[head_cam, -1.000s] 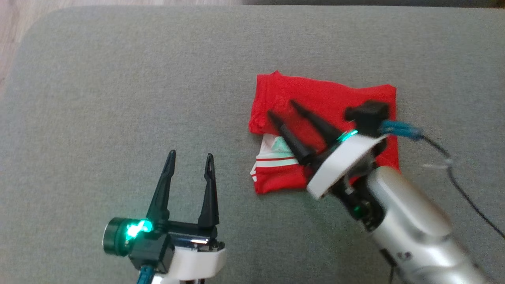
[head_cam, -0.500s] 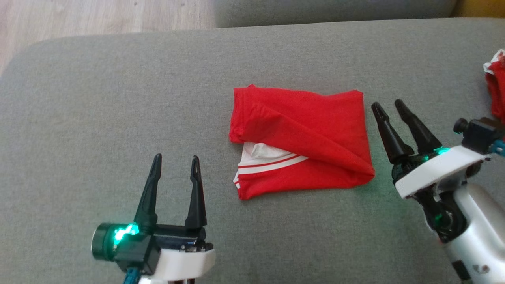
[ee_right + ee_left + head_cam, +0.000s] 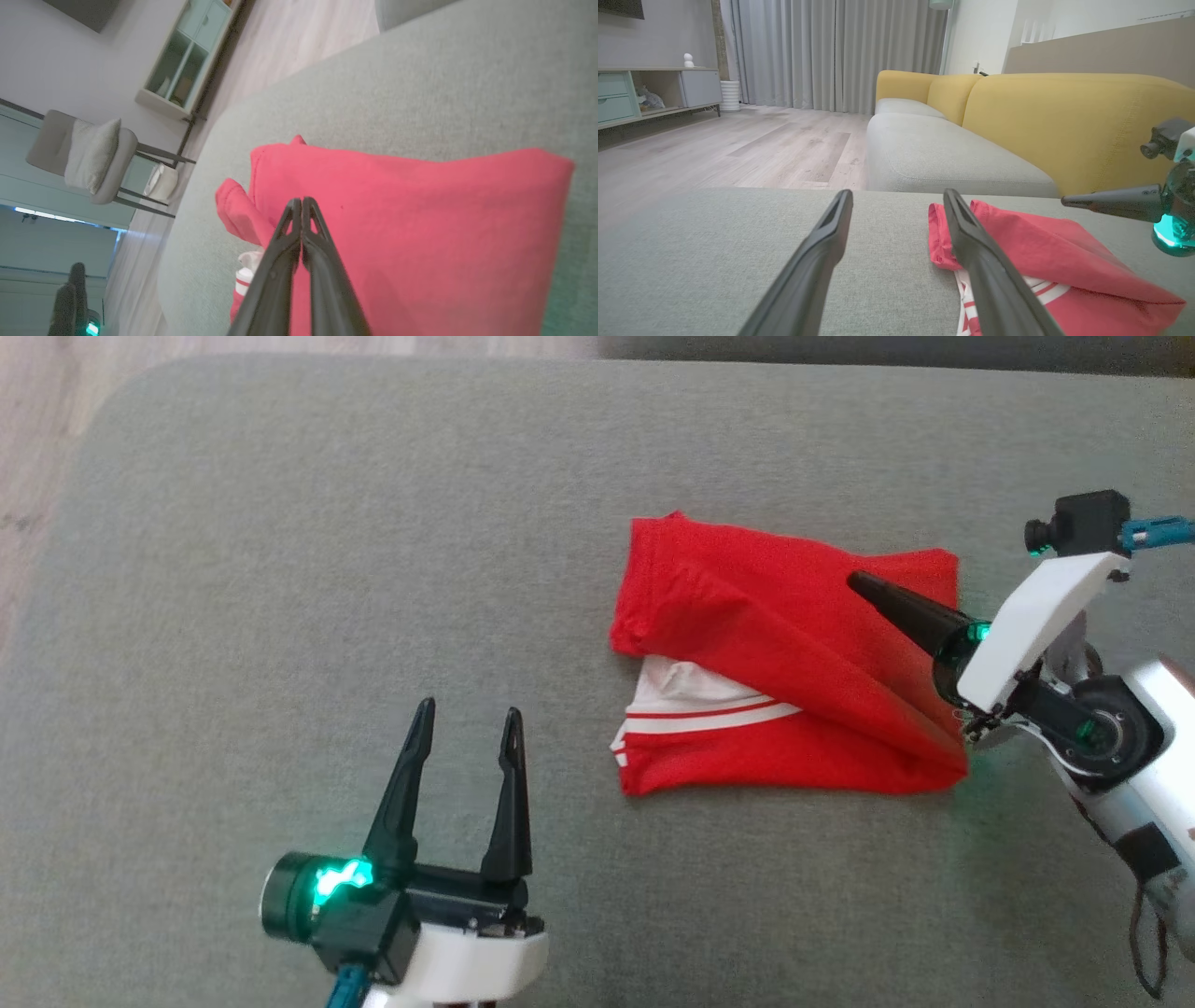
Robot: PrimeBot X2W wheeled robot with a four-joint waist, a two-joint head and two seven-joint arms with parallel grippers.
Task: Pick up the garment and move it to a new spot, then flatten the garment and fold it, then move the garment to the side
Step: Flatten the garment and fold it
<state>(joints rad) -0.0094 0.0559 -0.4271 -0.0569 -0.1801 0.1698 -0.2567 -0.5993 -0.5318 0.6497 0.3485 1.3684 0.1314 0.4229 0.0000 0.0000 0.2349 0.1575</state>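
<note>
The red garment (image 3: 766,653) lies folded on the grey cushion (image 3: 280,569), a white-striped hem showing at its front left. My right gripper (image 3: 854,581) reaches in from the right, shut with its fingers pressed together and nothing between them, its tip over the garment's right part. The right wrist view shows the closed fingertips (image 3: 299,201) just above the red cloth (image 3: 420,210). My left gripper (image 3: 468,709) stands open and empty, near the front edge, left of the garment. In the left wrist view its fingers (image 3: 897,193) frame mostly bare cushion, the right one overlapping the garment's left edge (image 3: 1041,247).
A yellow sofa with a grey seat (image 3: 952,158) stands beyond the cushion's far edge. Wooden floor (image 3: 37,448) lies off the cushion's left side. A low cabinet (image 3: 644,88) and a chair (image 3: 84,158) stand farther off in the room.
The head camera shifted. My right gripper, open over the garment one second ago, drew off to its right, and now is shut with its tip back over the right part. The left gripper held still.
</note>
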